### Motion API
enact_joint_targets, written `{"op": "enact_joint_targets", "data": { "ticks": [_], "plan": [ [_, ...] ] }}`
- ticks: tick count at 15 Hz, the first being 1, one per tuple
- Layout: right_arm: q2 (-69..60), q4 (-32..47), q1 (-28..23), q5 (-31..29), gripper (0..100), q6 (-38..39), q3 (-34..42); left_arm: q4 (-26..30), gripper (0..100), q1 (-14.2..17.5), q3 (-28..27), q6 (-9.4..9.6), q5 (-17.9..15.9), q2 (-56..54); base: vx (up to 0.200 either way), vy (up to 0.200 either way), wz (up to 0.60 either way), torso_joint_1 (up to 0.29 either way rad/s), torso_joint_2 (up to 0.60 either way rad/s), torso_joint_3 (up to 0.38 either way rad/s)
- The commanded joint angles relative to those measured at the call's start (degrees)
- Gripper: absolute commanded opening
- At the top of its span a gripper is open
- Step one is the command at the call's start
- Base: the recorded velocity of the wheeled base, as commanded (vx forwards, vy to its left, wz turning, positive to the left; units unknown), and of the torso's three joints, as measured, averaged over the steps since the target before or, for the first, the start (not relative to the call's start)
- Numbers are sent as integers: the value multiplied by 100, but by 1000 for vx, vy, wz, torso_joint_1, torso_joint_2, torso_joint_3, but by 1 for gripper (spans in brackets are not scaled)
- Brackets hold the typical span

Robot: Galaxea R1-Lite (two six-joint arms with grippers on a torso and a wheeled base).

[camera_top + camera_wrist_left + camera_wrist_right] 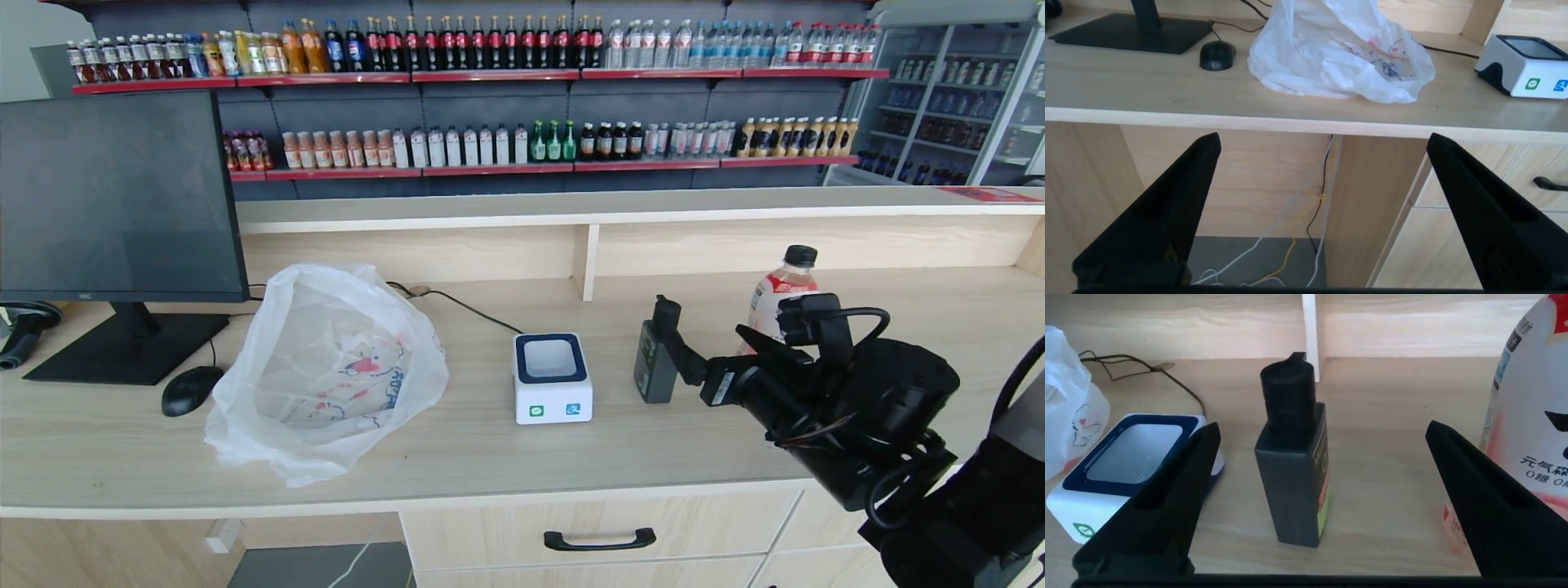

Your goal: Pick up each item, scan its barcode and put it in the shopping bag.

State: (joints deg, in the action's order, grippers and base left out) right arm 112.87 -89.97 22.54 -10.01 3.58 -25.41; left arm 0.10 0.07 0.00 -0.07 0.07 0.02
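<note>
Fingers of your right gripper (1323,437) gape wide, holding nothing; the dark pump bottle (1294,482) stands upright just ahead, centred. Close off-centre and you could tip it onto the scanner (1123,457) or drink bottle (1527,441). Farther left lies the shopping bag (326,367).

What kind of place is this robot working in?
Most likely a small shop's checkout: shelves of bottled drinks line the back wall, and on the wooden counter stand a barcode scanner, a plastic shopping bag and a monitor.
</note>
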Motion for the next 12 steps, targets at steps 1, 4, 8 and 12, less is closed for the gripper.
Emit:
{"op": "enact_joint_targets", "data": {
  "ticks": [1,4,8,12],
  "plan": [
    [182,-3,40,-194,100,72,-105,-1,100,1,0,-1,1,-2,0,0,0,0,0,0],
    [323,-3,216,-221,100,90,-298,-1,100,1,0,-1,1,-2,0,0,0,0,0,0],
    [525,-3,304,-256,100,-156,-711,-1,100,1,0,-1,1,-2,0,0,0,0,0,0],
    [780,-3,339,-256,100,-165,-808,-1,100,1,0,-1,1,-2,0,0,0,0,0,0]
  ]
}}
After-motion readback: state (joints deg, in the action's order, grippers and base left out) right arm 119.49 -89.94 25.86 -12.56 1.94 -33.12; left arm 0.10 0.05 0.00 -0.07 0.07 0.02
